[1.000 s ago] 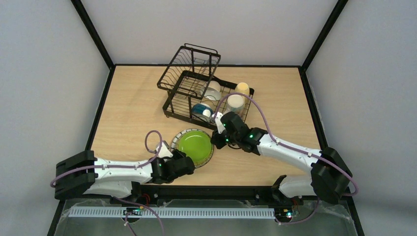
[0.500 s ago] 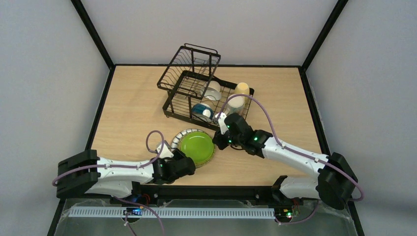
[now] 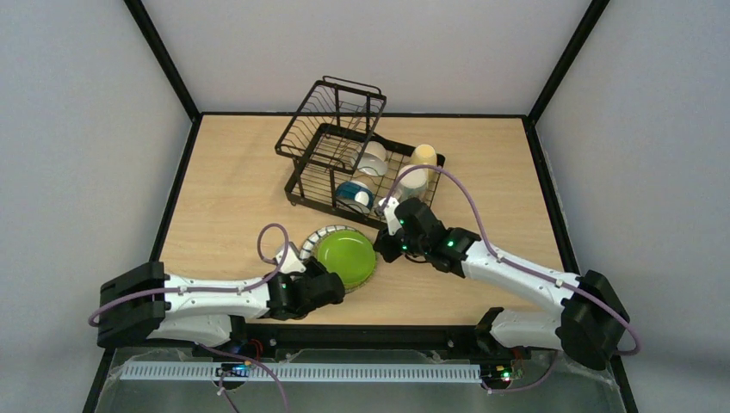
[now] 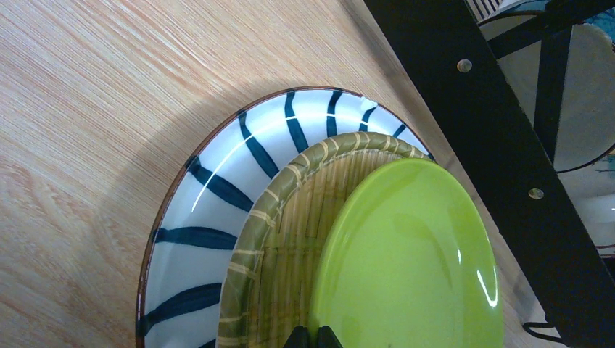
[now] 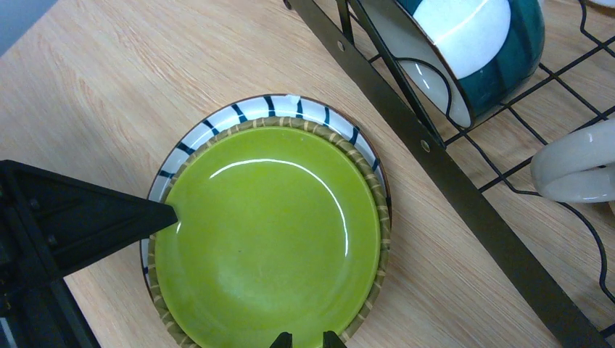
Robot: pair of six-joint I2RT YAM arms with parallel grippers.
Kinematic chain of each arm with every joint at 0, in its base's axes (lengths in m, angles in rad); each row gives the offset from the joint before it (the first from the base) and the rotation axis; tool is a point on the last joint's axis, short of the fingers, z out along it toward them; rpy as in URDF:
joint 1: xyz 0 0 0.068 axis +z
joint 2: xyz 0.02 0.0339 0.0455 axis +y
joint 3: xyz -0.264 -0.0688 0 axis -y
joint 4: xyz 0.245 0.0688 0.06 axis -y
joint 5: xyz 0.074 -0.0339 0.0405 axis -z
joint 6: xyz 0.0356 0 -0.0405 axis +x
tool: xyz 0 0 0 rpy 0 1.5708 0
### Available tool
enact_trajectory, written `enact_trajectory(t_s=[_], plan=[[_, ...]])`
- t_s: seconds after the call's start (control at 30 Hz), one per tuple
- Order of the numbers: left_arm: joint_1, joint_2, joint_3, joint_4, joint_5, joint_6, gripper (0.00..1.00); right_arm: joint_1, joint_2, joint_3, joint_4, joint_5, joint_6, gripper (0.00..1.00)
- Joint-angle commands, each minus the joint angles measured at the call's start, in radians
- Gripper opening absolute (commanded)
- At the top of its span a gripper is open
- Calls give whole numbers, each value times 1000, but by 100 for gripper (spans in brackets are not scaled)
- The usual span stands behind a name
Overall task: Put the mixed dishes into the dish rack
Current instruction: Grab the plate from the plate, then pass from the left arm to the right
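A green plate (image 3: 344, 255) lies on a woven bamboo tray (image 4: 283, 232), which sits in a black-and-white striped plate (image 5: 217, 123) on the table in front of the dish rack (image 3: 301, 185). My left gripper (image 3: 336, 280) is shut on the green plate (image 4: 413, 254) at its near-left rim, with its tips (image 4: 313, 338) pinched together there. My right gripper (image 3: 384, 249) hovers at the plate's right rim. Its tips (image 5: 304, 339) stand a narrow gap apart above the green plate (image 5: 268, 232), holding nothing. A blue-outside bowl (image 3: 353, 194), a white bowl (image 3: 372, 157), a yellow mug (image 3: 423, 155) and a cream mug (image 3: 413, 179) stand in the rack.
The rack's black frame bar (image 5: 435, 159) runs close past the plate stack's far-right side. Its raised basket tier (image 3: 331, 112) rises at the back left. Bare wooden table (image 3: 232, 189) lies left and right of the rack.
My left gripper has closed on the green plate's rim. The green plate has shifted slightly right on the stack, baring more striped rim. My right gripper edged right and narrowed a little.
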Motion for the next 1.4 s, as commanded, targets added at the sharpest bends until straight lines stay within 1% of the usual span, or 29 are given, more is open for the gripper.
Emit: enact_trajectory(t_s=[0.0,0.2,0.33,0.37,0.53,0.7,0.87,1.07,1.37], plan=[[-13,-35,21,-43,-40,11,2,5,-37,8,-9,15,22,23],[-14,-95,39,-100,-51,25,2,5,-46,7,-15,16,28,23],[-14,-141,67,-152,-69,50,2,5,-49,11,-19,16,35,27],[-13,-152,71,-163,-72,52,2,5,-51,12,-20,13,38,30],[-14,-215,78,-200,-81,58,2,5,-55,11,-21,-3,59,48],[-13,-258,85,-238,-83,65,2,5,-70,-3,-10,-17,88,56],[-13,-305,88,-261,-81,74,2,5,-97,-15,-8,-22,98,67],[-14,-369,92,-253,-70,122,2,5,-113,-43,27,-59,118,69],[-14,-459,90,-220,-34,231,2,5,-129,-86,124,-126,159,69]])
